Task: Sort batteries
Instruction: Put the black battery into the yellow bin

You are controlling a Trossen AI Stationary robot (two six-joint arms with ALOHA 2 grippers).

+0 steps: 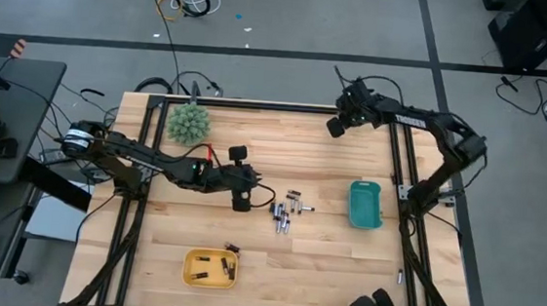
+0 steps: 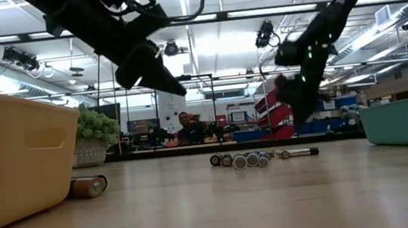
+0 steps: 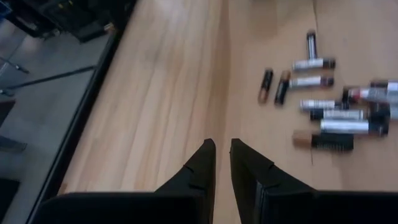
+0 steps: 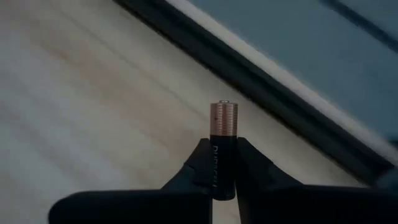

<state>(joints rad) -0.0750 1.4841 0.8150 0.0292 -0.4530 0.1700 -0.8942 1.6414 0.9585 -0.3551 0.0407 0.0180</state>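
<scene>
Wooden counter (image 1: 247,239) beneath you: your right fingers (image 4: 224,163) clamp one black copper-topped battery (image 4: 224,149), long axis outward, at the far edge. Your left fingers (image 3: 222,163), nearly closed and empty, sit nearest the loose batteries (image 1: 285,213).

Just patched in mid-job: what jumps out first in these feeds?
The right gripper is clamped on a black, copper-topped battery, up near the table's far right corner. A loose cluster of small batteries lies mid-table, just right of the left gripper. A yellow tray sits at the near edge, a teal tray at right.
</scene>
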